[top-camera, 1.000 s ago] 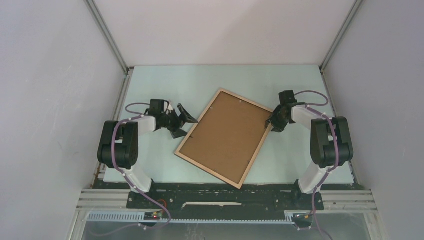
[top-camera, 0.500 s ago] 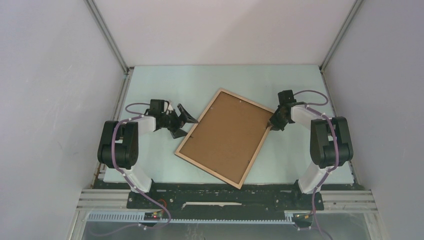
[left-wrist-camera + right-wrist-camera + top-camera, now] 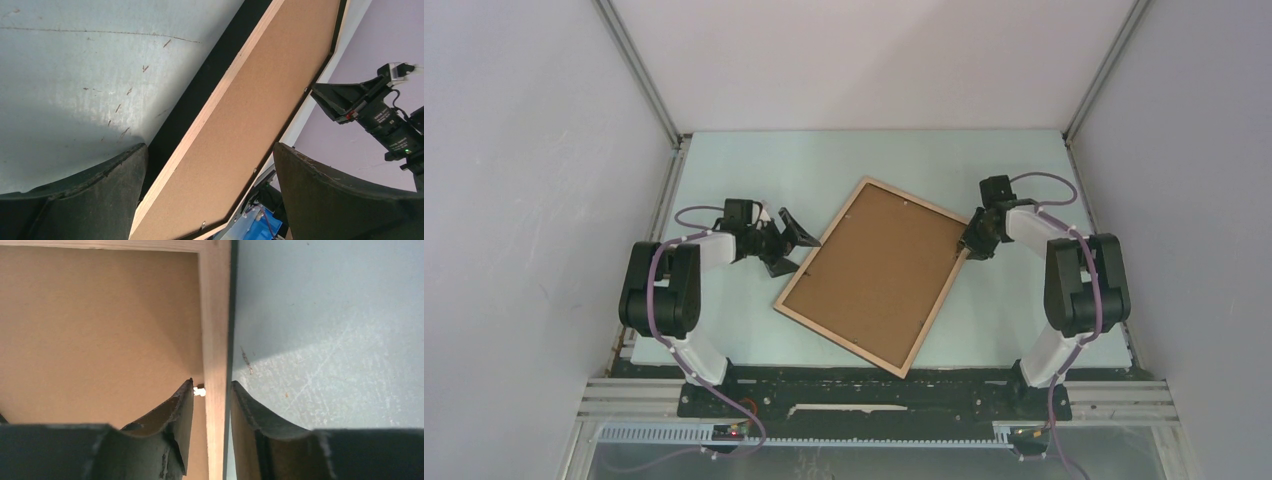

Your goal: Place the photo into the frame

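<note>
The frame (image 3: pixel 839 339) lies back up and askew on the table, its light wood rim around a plain brown backing board (image 3: pixel 874 275). The photo is hidden or out of view. My right gripper (image 3: pixel 965 246) is low over the frame's right corner. In the right wrist view the right gripper (image 3: pixel 212 385) straddles the rim (image 3: pixel 216 315), narrowly open. Its outer finger lies along the black edge, and its inner fingertip (image 3: pixel 186 390) touches a small white tab (image 3: pixel 199 390), with a slit left to the wood. My left gripper (image 3: pixel 790 250) stands wide open beside the frame's left edge (image 3: pixel 200 127), holding nothing.
Pale blue scratched tabletop (image 3: pixel 754 180) surrounds the frame, walled in by grey panels on three sides. The right arm's wrist (image 3: pixel 380 110) shows beyond the frame in the left wrist view. Both arm bases stand at the near edge.
The right gripper's jaws have narrowed around the frame's right rim. The left arm and the frame have not moved.
</note>
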You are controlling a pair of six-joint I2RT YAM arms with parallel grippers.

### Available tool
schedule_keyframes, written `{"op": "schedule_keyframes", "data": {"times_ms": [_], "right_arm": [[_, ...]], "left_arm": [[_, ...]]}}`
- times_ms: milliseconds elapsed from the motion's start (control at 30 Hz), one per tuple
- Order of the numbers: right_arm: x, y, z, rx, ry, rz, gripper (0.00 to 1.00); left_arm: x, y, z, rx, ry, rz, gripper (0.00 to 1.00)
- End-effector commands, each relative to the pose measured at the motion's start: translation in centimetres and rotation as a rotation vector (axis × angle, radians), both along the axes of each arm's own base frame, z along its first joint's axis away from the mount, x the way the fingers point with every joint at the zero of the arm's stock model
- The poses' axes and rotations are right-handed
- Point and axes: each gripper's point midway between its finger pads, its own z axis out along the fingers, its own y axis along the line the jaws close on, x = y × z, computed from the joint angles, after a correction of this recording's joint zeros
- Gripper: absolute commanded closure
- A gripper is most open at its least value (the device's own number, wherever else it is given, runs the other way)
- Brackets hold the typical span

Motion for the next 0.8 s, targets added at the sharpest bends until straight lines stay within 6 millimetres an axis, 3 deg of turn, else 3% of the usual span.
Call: {"op": "schedule_keyframes", "data": {"times_ms": [0, 100, 267, 400, 533, 667, 767], "right_arm": [[2.4, 0.4, 5.5, -0.018, -0.161, 0.092, 0.53], [1.5, 0.2, 6.4, -0.052, -0.167, 0.144, 0.37], [-2.1, 1.9, 7.0, -0.107, -0.188, 0.32, 0.24], [-5.7, 4.5, 6.8, -0.105, -0.207, 0.439, 0.2], [-8.5, 6.5, 6.9, 0.026, -0.229, 0.482, 0.19], [-9.6, 6.1, 7.1, 0.06, -0.277, 0.464, 0.16], [-9.8, 5.2, 6.7, 0.097, -0.269, 0.452, 0.16]], "left_arm": [[-0.7, -0.3, 0.6, -0.023, -0.001, -0.006, 0.01], [-0.5, 0.0, 0.6, -0.023, -0.004, 0.001, 0.01], [0.0, 0.6, 1.7, 0.013, -0.062, -0.002, 0.0], [0.6, 1.5, 3.7, 0.088, -0.157, -0.007, 0.0], [1.2, 3.3, 6.1, 0.221, -0.268, 0.004, 0.0], [1.3, 5.2, 9.5, 0.374, -0.419, 0.021, 0.0], [0.1, 4.3, 12.2, 0.367, -0.528, 0.008, 0.0]]}}
